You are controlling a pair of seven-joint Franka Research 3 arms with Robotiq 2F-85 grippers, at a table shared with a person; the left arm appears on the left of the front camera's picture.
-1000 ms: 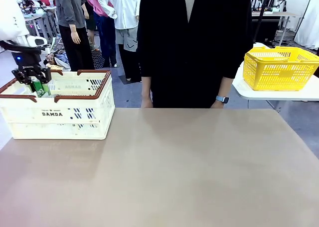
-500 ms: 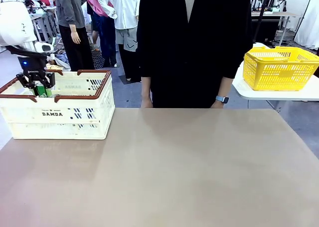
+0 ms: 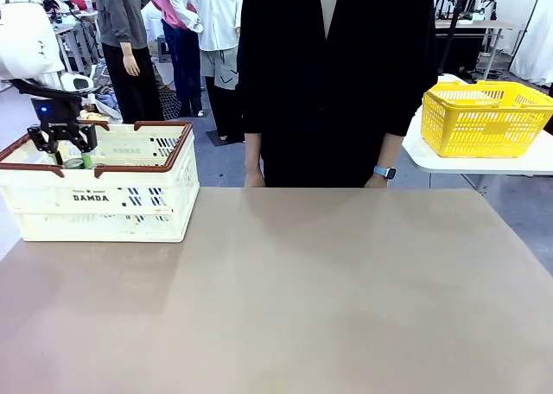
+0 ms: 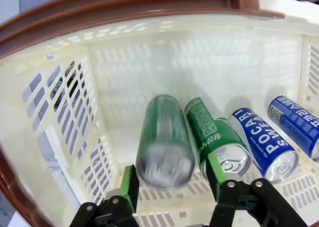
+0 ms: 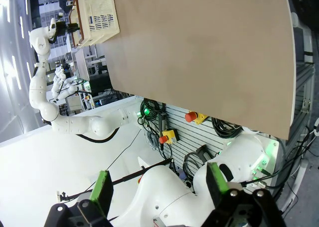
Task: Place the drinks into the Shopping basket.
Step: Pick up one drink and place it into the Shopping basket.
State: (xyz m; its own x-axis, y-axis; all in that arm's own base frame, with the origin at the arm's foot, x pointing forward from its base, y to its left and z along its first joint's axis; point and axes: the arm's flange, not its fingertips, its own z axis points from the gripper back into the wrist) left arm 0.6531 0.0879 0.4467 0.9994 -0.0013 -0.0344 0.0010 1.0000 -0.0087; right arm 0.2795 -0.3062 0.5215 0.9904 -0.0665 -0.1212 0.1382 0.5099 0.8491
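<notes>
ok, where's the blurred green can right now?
Left wrist view: green can inside the Shopping basket, between the left gripper's open fingers, beside another green can.

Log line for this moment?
left hand: open, green can released | Shopping basket: four cans lying inside | right hand: open, empty

The table [image 3: 328, 282] has a plain beige top. On it, at the far left corner, stands the Shopping basket [image 3: 104, 206], cream-white with a brown rim and slotted sides. It is upright, and its left end is close to the table's left edge.
</notes>
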